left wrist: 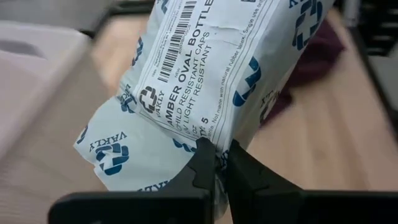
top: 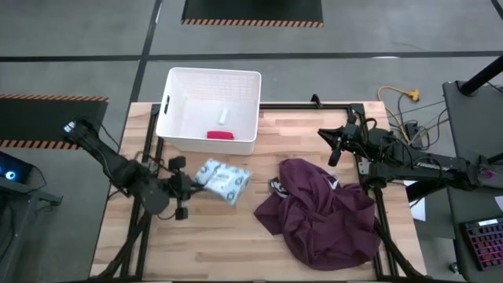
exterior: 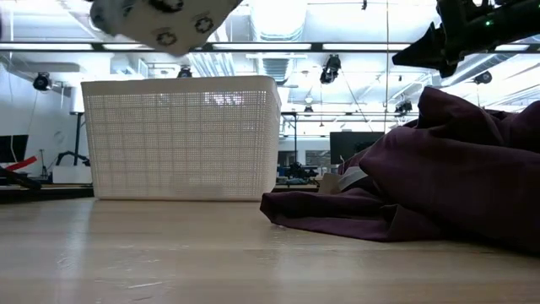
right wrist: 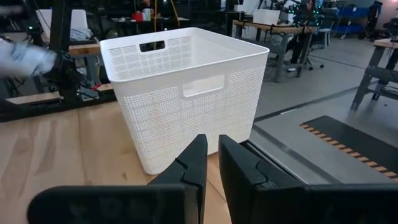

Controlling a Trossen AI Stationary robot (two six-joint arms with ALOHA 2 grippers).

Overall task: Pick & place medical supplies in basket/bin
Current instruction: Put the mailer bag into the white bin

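Observation:
A flat pale packet (top: 222, 179) with blue logos and a printed label is held in my left gripper (top: 189, 187), near the table's middle, in front of the white perforated bin (top: 174, 85). The low view shows the packet (exterior: 160, 21) high above the tabletop. A red-pink tube (top: 220, 135) and a small white item (top: 223, 117) lie on the bin's floor. My right gripper (top: 333, 153) is shut on nothing and hovers over the table's right part, beyond the maroon cloth. Its wrist view faces the bin (right wrist: 186, 87). My left gripper pinches the packet between its two fingers (left wrist: 202, 163) at the edge nearest it (left wrist: 214, 148), below the printed label. The fingers slant down from the table's left. The packet is lifted clear of the table and stretches away from the fingers toward the right.
A large crumpled maroon cloth (top: 318, 212) covers the right half of the table, with a small dark item (top: 277, 186) at its left edge. Bare wood (top: 189, 244) lies in front of the left arm. Cables and equipment (top: 405, 106) sit beyond the table's right edge.

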